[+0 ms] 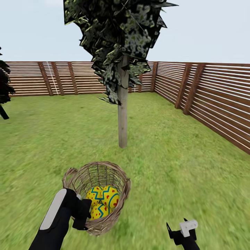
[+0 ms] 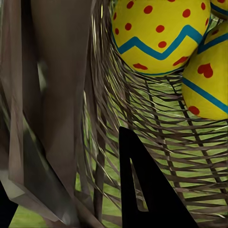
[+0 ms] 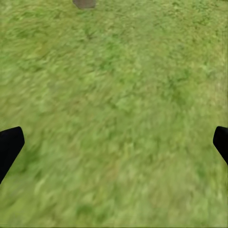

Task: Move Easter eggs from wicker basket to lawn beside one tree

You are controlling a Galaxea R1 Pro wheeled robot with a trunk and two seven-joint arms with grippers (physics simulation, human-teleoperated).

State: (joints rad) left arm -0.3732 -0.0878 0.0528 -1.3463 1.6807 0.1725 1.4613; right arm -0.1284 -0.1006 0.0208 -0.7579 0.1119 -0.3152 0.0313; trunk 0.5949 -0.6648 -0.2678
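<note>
The left black gripper point(image 1: 81, 217) clamps the thick ragged rim of a small round brown wicker basket point(image 1: 119, 203) on its near-left side, one finger point(image 2: 147, 190) inside the weave. Three bright yellow Easter eggs point(image 1: 102, 201) with blue zigzag bands and red dots lie clustered in the basket, just beyond the left fingertips. The right black gripper point(image 1: 181, 231) hovers well apart from the basket, its fingers point(image 3: 9, 147) spread wide over bare mottled green lawn point(image 1: 180, 163). Farther off stands a tree point(image 1: 122, 114) with a smooth grey-brown trunk and dark angular foliage. Behind it, a brown horizontal-slat wooden fence point(image 1: 215, 100) rings the garden.
</note>
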